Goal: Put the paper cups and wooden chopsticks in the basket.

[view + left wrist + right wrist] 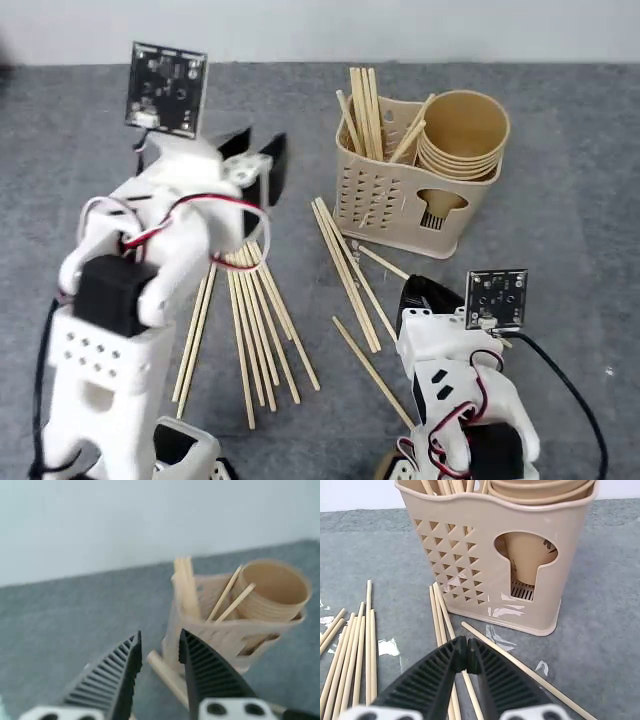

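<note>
The beige basket (pixel 400 205) (pixel 220 630) (pixel 485 565) stands at the back of the table. A stack of paper cups (pixel 464 132) (pixel 272 591) (pixel 530 555) sits in its right compartment, and several wooden chopsticks (pixel 364 108) (pixel 184 586) stand in its left one. More chopsticks lie loose on the mat: a fan (pixel 255 320) (pixel 355 655) by the left arm and a few (pixel 345 270) (pixel 439 612) in front of the basket. My left gripper (pixel 258 152) (pixel 160 635) hangs open and empty to the left of the basket. My right gripper (pixel 420 292) (pixel 466 644) is shut, empty, low over the chopsticks before the basket.
The table is covered by a grey mat (pixel 560 250). A single chopstick (pixel 372 370) lies slanted between the arms, and another (pixel 520 667) runs past the right fingertips. The pale wall (pixel 150 520) rises behind the table.
</note>
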Robot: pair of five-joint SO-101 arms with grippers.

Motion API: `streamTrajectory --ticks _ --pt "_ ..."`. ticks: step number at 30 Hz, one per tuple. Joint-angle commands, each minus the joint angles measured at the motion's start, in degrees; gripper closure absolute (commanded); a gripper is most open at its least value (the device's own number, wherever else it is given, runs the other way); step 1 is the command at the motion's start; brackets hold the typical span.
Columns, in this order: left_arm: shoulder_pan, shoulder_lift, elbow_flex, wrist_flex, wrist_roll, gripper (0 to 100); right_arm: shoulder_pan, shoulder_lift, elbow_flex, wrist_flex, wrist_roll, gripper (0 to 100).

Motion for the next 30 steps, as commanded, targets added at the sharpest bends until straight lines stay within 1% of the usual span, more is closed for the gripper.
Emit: streamTrajectory --ticks 1,6,10,12,14,18,20,26,30 --pt "-4.6 -2.0 -3.0 7.2 -3.3 87 0.3 0.3 -0.2 -0.6 -0.5 98.7" --pt "-11.4 -1.9 -2.7 15.5 -10.3 87 0.3 0.7 -0.2 -0.6 -0.5 98.7" --pt "-14.2 -1.0 -0.7 20.9 -15.3 87 0.3 0.7 -0.2 -0.6 -0.5 98.7" --pt "-15.1 0.9 2.2 22.0 -17.8 87 0.3 0.7 -0.2 -0.6 -0.5 98.7" --pt "-16.6 3.7 5.7 21.8 -19.9 86 0.5 0.7 0.2 -0.6 -0.5 98.7" --pt "-18.9 11.9 9.8 21.8 -24.4 78 0.6 0.2 1.8 -0.7 -0.5 98.7" --pt "-20.1 15.9 10.2 21.5 -25.8 76 0.7 0.2 1.8 -0.7 -0.5 98.7" --pt "-24.1 27.3 10.7 14.1 -28.9 76 0.7 0.2 1.8 -0.7 -0.5 98.7" --pt "-25.6 35.8 10.8 9.5 -29.5 76 0.6 0.2 1.8 -0.7 -0.5 98.7"
